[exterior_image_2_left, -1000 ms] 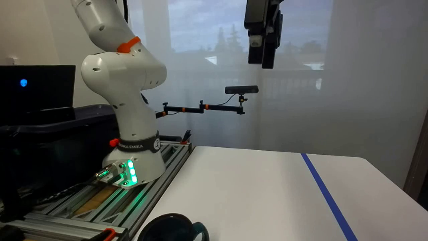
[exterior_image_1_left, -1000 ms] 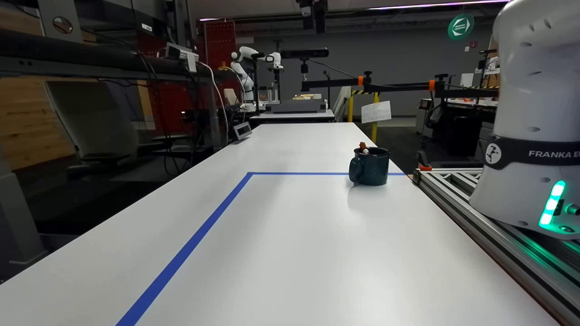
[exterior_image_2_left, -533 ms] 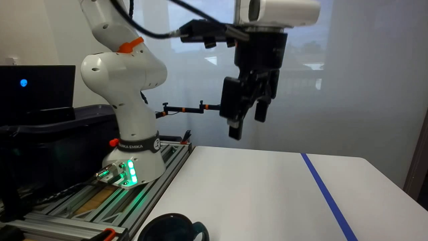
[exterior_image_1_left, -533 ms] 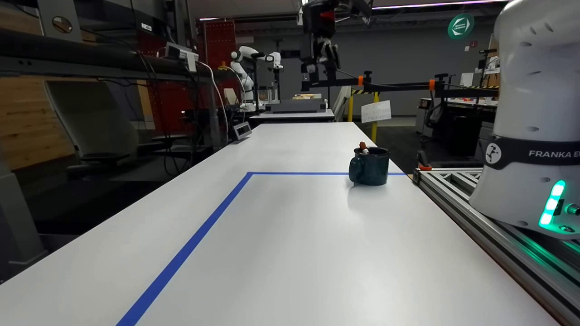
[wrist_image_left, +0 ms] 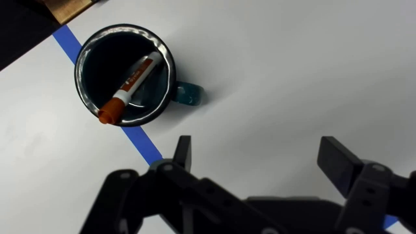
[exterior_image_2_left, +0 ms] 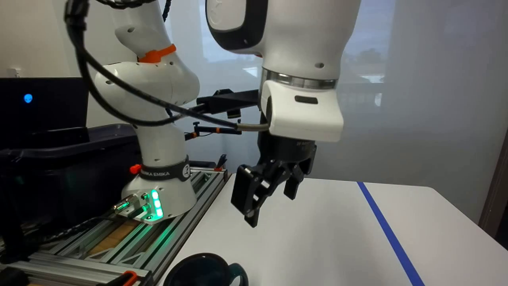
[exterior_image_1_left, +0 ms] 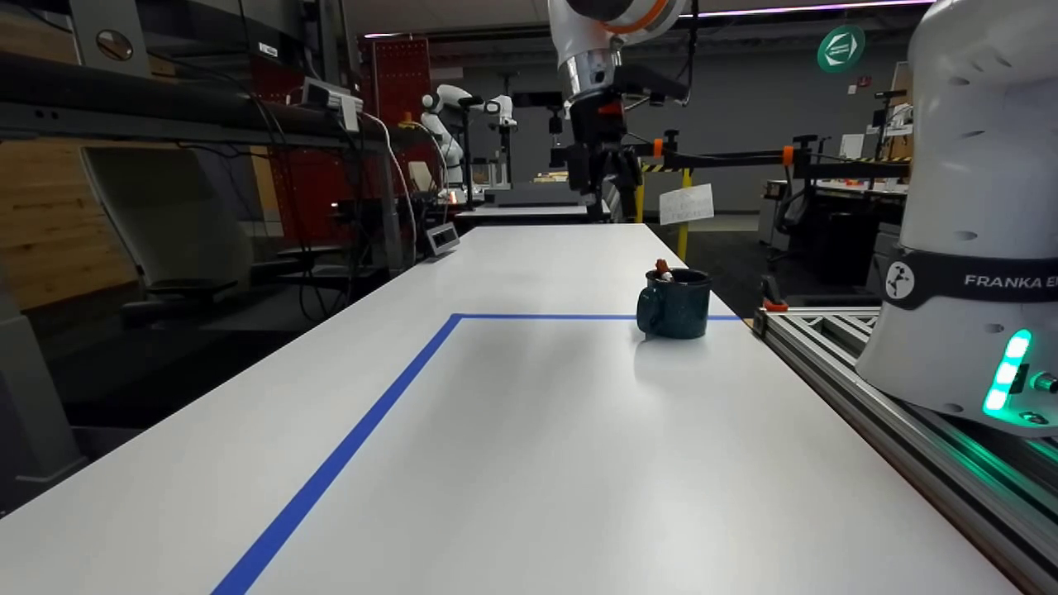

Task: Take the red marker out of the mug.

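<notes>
Teal mug [exterior_image_2_left: 202,272]: cut off below in an exterior view, too dark inside to read.
Red marker [wrist_image_left: 133,83]: leaning inside it, poking out at the top!
Gripper [wrist_image_left: 258,151]: spread wide, hovering above the table [exterior_image_1_left: 537,463].

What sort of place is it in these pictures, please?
Probably a robotics lab: a Franka Emika arm stands beside a white table marked with blue tape, and another white robot arm shows in the background of an exterior view.
</notes>
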